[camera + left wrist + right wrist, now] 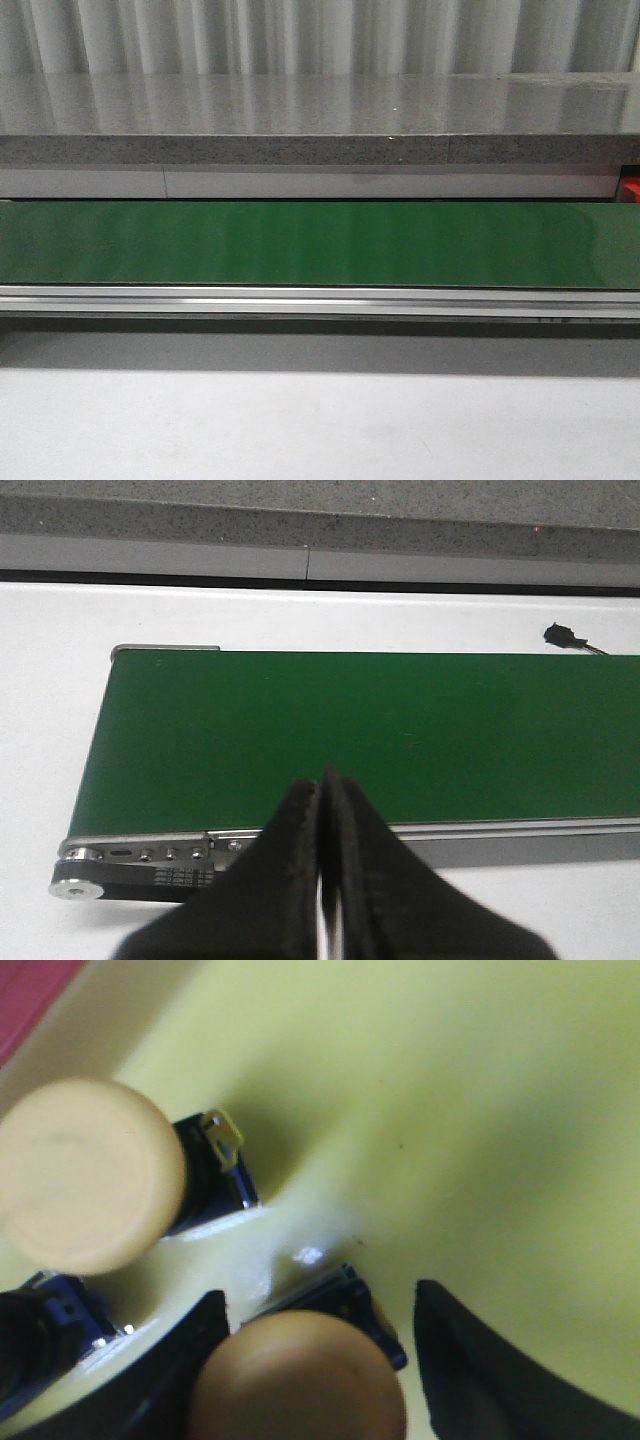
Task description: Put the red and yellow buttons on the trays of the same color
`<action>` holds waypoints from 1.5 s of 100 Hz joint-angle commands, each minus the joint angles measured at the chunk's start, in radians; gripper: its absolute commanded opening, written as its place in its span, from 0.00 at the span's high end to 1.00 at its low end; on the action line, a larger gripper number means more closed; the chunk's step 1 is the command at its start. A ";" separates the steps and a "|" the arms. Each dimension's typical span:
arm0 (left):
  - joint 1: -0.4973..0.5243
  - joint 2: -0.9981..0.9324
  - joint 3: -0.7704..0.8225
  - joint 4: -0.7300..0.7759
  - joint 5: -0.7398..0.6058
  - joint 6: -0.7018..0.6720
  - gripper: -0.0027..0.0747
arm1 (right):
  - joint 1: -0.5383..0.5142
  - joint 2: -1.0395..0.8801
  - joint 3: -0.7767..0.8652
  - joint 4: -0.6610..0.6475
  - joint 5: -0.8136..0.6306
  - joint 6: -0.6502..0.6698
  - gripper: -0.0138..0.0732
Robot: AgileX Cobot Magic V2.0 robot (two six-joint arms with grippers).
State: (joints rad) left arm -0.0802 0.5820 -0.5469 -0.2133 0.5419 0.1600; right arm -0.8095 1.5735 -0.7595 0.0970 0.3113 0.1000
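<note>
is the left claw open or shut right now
Shut. In the left wrist view the left claw has its two black fingers pressed together with nothing between them, above the bare green conveyor belt.

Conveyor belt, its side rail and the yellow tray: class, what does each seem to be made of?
Conveyor belt: probably rubber or PVC; smooth green with a soft sheen. Side rail: likely aluminium; silver, brushed, bright highlight lines. Yellow tray: looks like glossy moulded plastic, given the small glare spot beside the yellow buttons.
</note>
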 commanded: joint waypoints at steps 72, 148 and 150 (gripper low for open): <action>-0.006 0.001 -0.030 -0.020 -0.070 -0.003 0.99 | 0.257 -0.479 -0.023 0.039 0.025 -0.002 0.29; -0.006 0.001 -0.030 -0.020 -0.070 -0.003 0.99 | 0.882 -0.930 -0.018 0.039 0.098 -0.298 0.91; -0.006 0.001 -0.030 -0.020 -0.070 -0.003 0.99 | 0.882 -0.932 -0.018 0.039 0.098 -0.298 0.91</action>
State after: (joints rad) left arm -0.0802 0.5820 -0.5469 -0.2133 0.5419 0.1600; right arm 0.0699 0.6593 -0.7515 0.1352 0.4771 -0.1806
